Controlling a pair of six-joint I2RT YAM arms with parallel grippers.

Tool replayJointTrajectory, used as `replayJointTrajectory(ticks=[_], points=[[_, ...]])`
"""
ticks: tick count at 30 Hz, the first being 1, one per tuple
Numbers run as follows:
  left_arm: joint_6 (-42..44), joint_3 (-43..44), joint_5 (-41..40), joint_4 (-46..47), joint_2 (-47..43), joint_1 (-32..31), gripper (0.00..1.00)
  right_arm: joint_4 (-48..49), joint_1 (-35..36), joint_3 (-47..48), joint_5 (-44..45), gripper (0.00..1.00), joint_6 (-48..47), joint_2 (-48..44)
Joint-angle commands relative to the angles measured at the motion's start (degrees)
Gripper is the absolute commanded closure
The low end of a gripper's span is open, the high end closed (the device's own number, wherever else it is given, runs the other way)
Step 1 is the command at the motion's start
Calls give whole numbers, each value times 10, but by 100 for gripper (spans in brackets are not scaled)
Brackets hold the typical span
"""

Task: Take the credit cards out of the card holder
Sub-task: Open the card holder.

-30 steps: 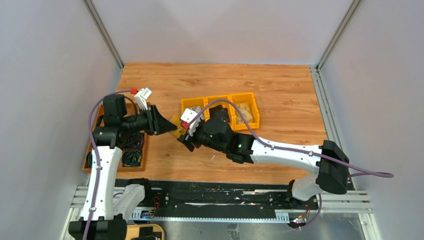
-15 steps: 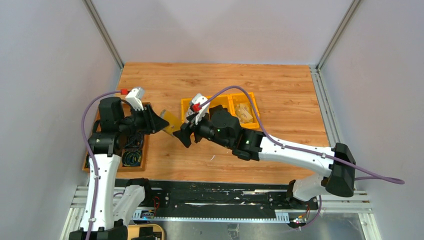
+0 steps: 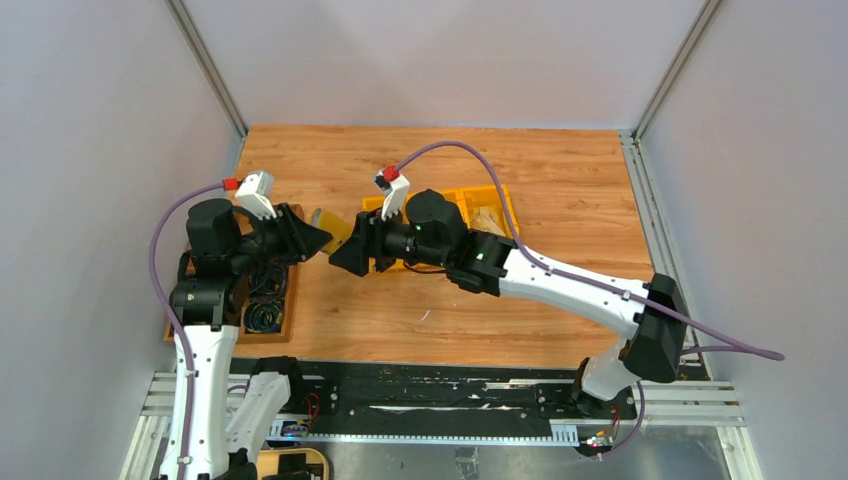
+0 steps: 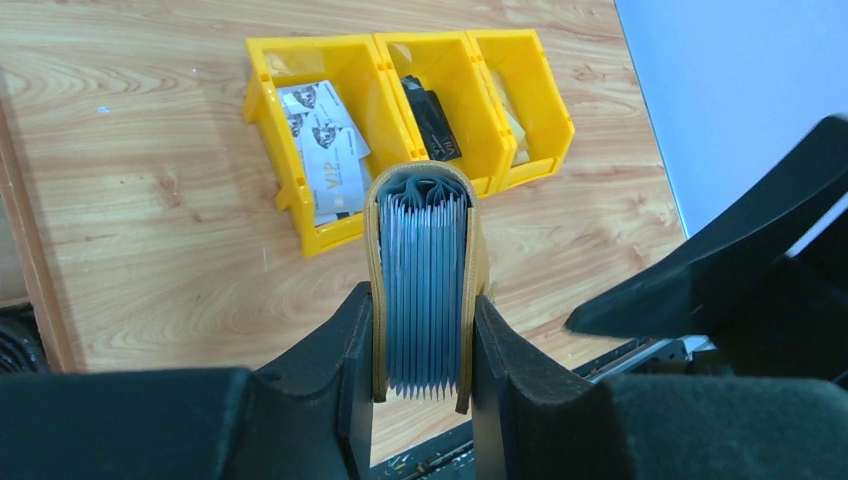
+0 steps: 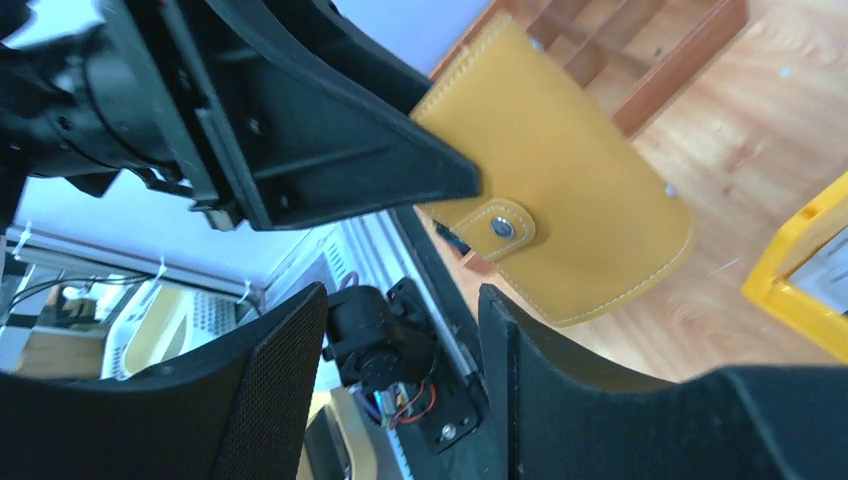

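card holder (image 5: 560, 200) in left claw (image 4: 422, 305), lining (image 4: 425, 270) edge-on

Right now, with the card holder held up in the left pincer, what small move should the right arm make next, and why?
Probably ease the right pincer forward onto the snap tab and pinch it. The left pincer clamps the card holder in the air, the tab looks fastened flat against its face, and the right jaws stand open short of it.
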Motion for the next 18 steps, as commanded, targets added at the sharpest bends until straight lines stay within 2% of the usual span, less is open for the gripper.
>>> replayJointTrajectory(ticks=[1,18], points=[[-22,24,13,34,-10,2,100,-16,-10,18,-66,41,66,23],[-64,27,74,32,-27,2,100,108,-53,-22,-121,47,195,59]])
